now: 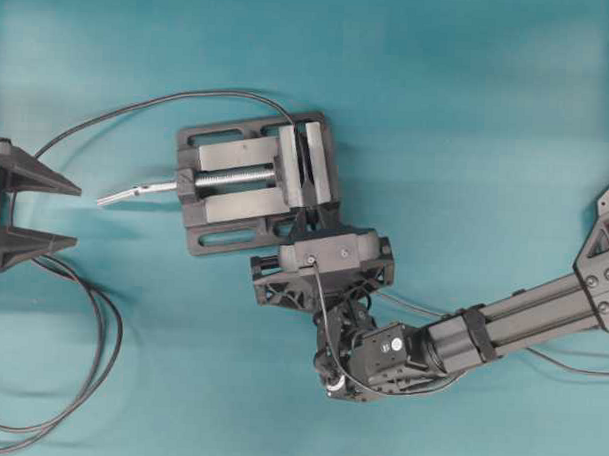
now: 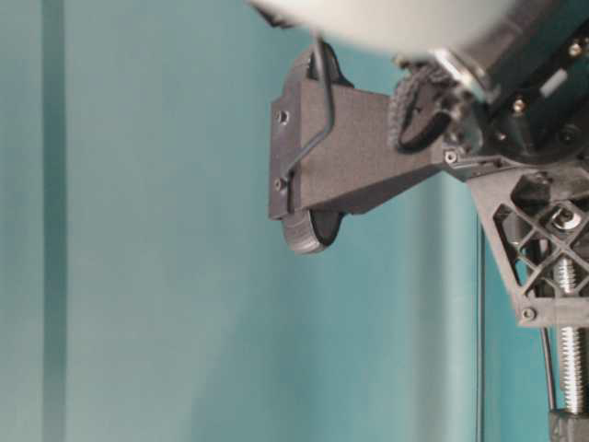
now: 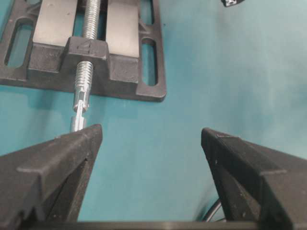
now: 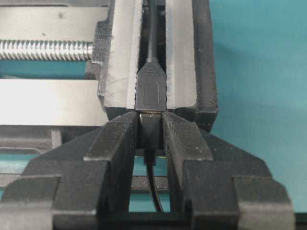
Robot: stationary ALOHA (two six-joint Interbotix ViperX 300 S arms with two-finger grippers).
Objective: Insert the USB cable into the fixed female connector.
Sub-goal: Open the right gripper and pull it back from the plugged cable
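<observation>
In the right wrist view my right gripper (image 4: 150,125) is shut on the black plug of the USB cable (image 4: 149,132). The plug's front end meets the mouth of the fixed female connector (image 4: 150,91), a dark socket piece clamped upright between the vise's jaw plates. The plug's thin cable (image 4: 153,184) trails back between the fingers. Overhead, the right gripper (image 1: 303,226) sits at the near side of the grey vise (image 1: 256,176); the connector shows between the jaw plates, just ahead of the fingertips. My left gripper (image 1: 75,216) is open and empty at the left edge, left of the vise's screw handle (image 1: 136,192).
The connector's long black cable (image 1: 139,107) runs from the vise's far side to the left and lies in loose loops (image 1: 79,380) at the lower left. The silver screw handle (image 3: 79,112) ends just ahead of my left gripper's left finger (image 3: 72,158).
</observation>
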